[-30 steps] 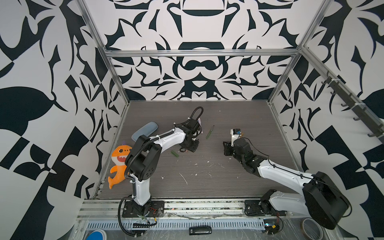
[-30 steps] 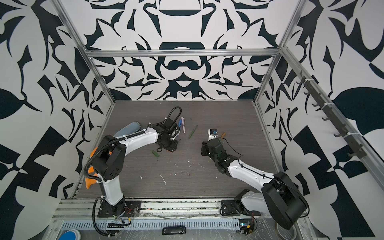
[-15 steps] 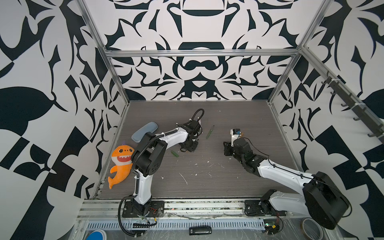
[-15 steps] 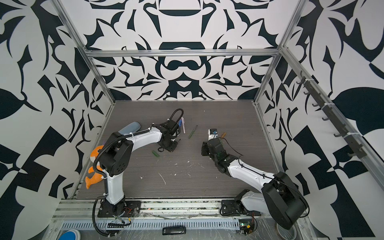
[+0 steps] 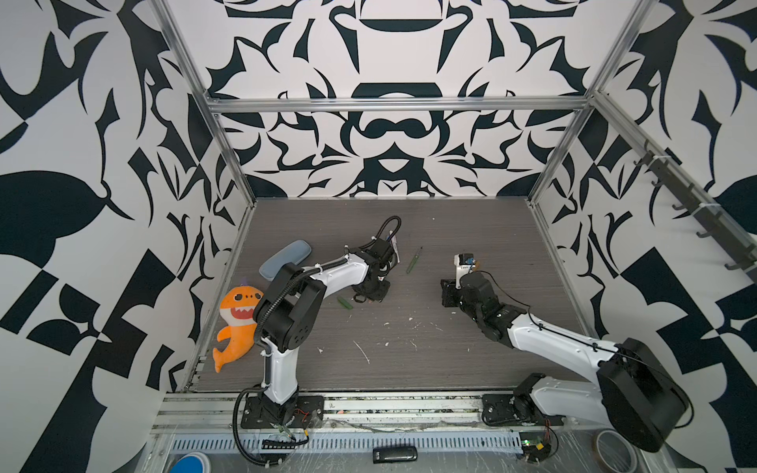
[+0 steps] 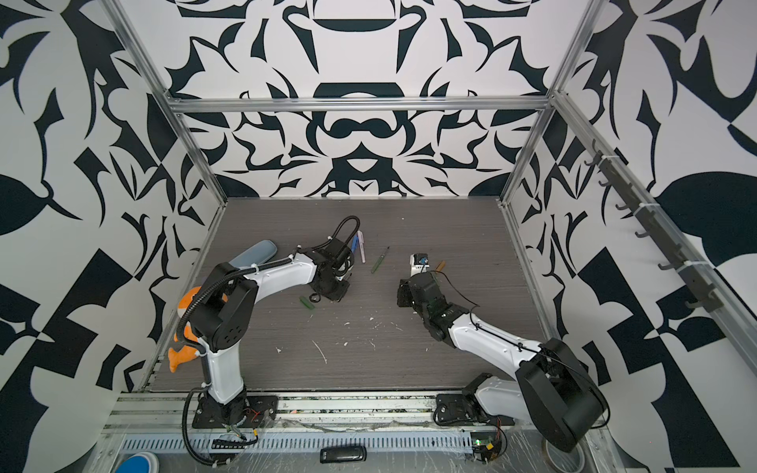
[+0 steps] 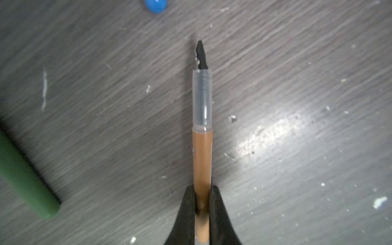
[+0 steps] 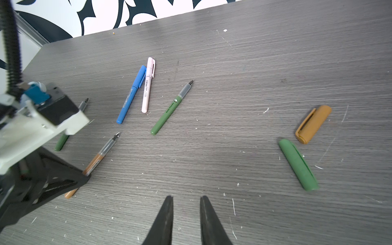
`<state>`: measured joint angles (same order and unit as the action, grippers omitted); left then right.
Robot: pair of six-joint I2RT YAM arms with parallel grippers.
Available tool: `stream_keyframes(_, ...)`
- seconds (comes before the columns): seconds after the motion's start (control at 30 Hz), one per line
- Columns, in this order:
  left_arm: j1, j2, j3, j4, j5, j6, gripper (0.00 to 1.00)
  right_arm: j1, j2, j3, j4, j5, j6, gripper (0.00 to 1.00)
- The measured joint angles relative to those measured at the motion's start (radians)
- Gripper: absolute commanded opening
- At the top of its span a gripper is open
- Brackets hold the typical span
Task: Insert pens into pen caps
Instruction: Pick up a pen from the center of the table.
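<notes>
A grey wood-grain table (image 5: 450, 229) is strewn with small white flecks (image 5: 362, 351), most of them toward its front half. A pale blue oblong pencil case (image 5: 285, 259) lies near the table's left edge. Just in front of it an orange shark plush toy (image 5: 236, 323) lies along that edge. Black-and-white patterned walls (image 5: 393, 49) enclose the space, held by an aluminium frame (image 5: 393, 103), and a rail of dark hooks (image 5: 688, 204) runs along the right wall. Below the front edge sit a tape roll (image 5: 615, 450) and a small black device (image 5: 395, 453).
</notes>
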<state>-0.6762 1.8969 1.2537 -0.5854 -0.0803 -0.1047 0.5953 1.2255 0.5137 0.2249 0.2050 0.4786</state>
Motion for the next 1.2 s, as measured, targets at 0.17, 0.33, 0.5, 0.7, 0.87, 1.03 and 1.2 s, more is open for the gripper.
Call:
stream_keyframes(0.17, -0.048, -0.145, -0.147, 0.145, 0.027, -0.010, 0.00, 0.000, 0.000, 0.001, -0.003, -0.024, 0.002, 0.31)
stream_keyframes(0.33, -0.090, -0.266, -0.296, 0.356, 0.087, -0.029, 0.00, 0.000, -0.005, 0.002, 0.003, -0.115, 0.010, 0.44)
stream_keyframes(0.5, -0.095, -0.349, -0.423, 0.595, 0.166, -0.071, 0.00, 0.000, -0.029, 0.001, 0.048, -0.226, 0.016, 0.55)
stream_keyframes(0.7, -0.095, -0.379, -0.473, 0.781, 0.251, -0.121, 0.00, -0.021, -0.029, -0.006, 0.135, -0.362, 0.054, 0.57)
stream_keyframes(0.87, -0.095, -0.379, -0.473, 0.863, 0.306, -0.156, 0.00, -0.034, -0.006, -0.007, 0.195, -0.451, 0.092, 0.57)
stream_keyframes(1.03, -0.096, -0.379, -0.473, 0.903, 0.348, -0.172, 0.00, -0.045, 0.021, -0.009, 0.233, -0.508, 0.124, 0.49)
stream_keyframes(1.2, -0.103, -0.377, -0.473, 0.912, 0.375, -0.183, 0.00, -0.052, 0.041, -0.013, 0.270, -0.550, 0.157, 0.37)
